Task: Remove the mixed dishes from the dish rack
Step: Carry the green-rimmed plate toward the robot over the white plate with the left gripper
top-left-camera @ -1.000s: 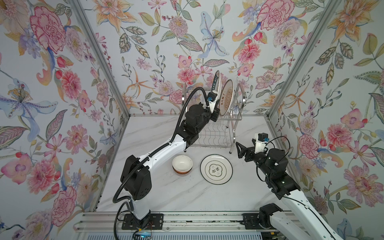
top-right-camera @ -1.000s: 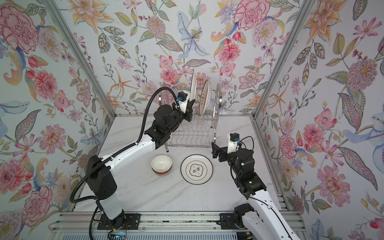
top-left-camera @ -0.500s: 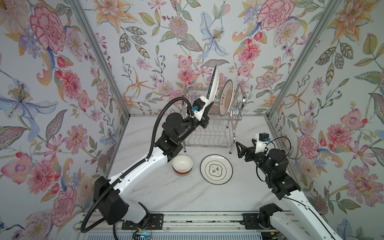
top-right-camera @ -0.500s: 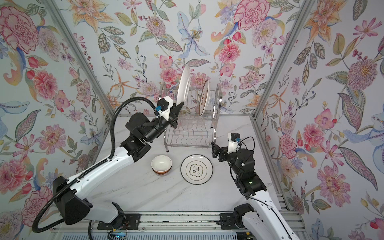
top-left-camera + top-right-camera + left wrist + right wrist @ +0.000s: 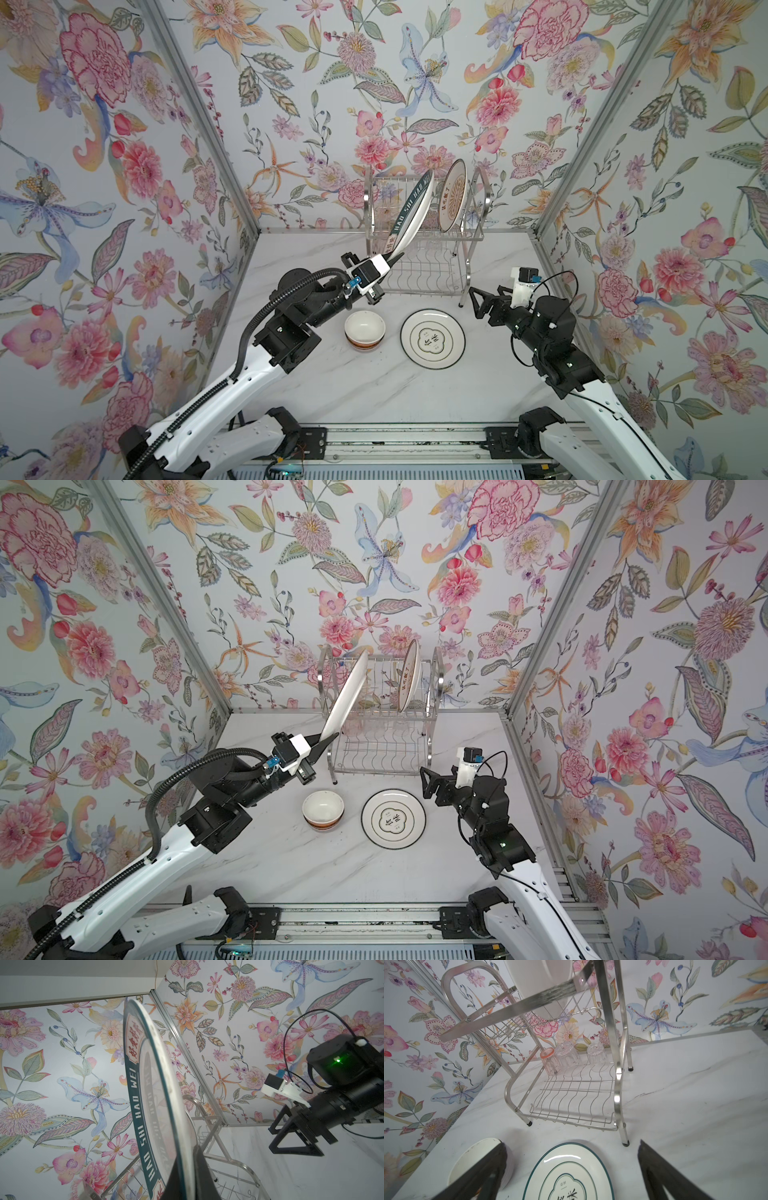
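Note:
My left gripper (image 5: 392,259) (image 5: 187,1178) is shut on the lower rim of the green lettered plate (image 5: 411,216) (image 5: 149,1088). It holds the plate on edge and tilted, in the air at the front left of the chrome dish rack (image 5: 424,270) (image 5: 382,750). The orange sunburst plate (image 5: 454,195) (image 5: 409,675) stands in the upper tier. Three clear tumblers (image 5: 568,1056) sit upside down at the back of the lower shelf. My right gripper (image 5: 478,303) (image 5: 572,1144) is open and empty, well above the table, to the right of the rack's front right leg.
A white plate with a green line rim (image 5: 432,337) (image 5: 569,1167) lies flat on the marble table in front of the rack. A small bowl with an orange band (image 5: 365,330) (image 5: 477,1157) stands left of it. Floral walls enclose three sides.
My left arm has pulled the green lettered plate up out of the upper tier, then back and down to the rack's front left. The right arm has only turned its gripper a little.

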Robot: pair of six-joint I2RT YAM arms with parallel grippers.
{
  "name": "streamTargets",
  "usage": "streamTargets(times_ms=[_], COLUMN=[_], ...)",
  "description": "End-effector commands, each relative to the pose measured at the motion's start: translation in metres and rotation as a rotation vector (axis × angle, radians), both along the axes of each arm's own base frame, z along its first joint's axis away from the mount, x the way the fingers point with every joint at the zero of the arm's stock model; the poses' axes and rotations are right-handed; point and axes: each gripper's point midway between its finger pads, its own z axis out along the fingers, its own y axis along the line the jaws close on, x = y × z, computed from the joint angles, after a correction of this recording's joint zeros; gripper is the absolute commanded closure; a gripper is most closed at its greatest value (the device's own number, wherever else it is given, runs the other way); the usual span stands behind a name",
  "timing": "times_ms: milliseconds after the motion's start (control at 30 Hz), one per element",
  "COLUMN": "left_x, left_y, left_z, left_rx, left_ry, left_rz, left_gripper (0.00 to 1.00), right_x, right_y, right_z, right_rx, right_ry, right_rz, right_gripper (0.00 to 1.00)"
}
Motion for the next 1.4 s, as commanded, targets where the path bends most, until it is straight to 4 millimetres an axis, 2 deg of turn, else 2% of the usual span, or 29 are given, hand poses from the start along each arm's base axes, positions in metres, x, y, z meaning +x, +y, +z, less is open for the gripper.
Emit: streamTargets(times_ms=[0, 133, 267, 467, 700, 900, 1067, 1367], left_x=[-0.024, -0.039, -0.044, -0.049, -0.032, -0.018, -0.008, 0.004], left_y=[0.006, 0.016, 0.024, 0.026, 0.025, 0.012, 0.0, -0.018], left_z=[-0.021, -0.064, -0.095, -0.141, -0.188, -0.22, -0.234, -0.246], left_rx=[0.117, 0.287, 0.42, 0.571, 0.748, 0.854, 0.916, 0.968], left_ry=[-0.075, -0.133, -0.129, -0.158, -0.208, -0.241, -0.292, -0.383], left_rz=[-0.037, -0.023, -0.015, 0.013, 0.068, 0.068, 0.075, 0.06], left_gripper=[1.0, 1.0, 1.0, 1.0, 1.0, 1.0, 1.0, 1.0], right_x=[-0.004, -0.009, -0.013, -0.013, -0.01, -0.011, -0.011, -0.008], right_y=[0.003, 0.006, 0.004, 0.001, 0.01, 0.017, 0.03, 0.063], right_z=[-0.009, -0.028, -0.037, -0.036, -0.022, -0.014, -0.018, -0.049], right_rx=[0.126, 0.232, 0.299, 0.369, 0.538, 0.504, 0.494, 0.413], right_ry=[0.129, 0.282, 0.352, 0.389, 0.428, 0.431, 0.478, 0.64], right_rz=[0.002, 0.035, 0.04, 0.047, 0.18, 0.252, 0.322, 0.419], right_gripper=[0.01, 0.01, 0.01, 0.01, 0.02, 0.03, 0.06, 0.21])
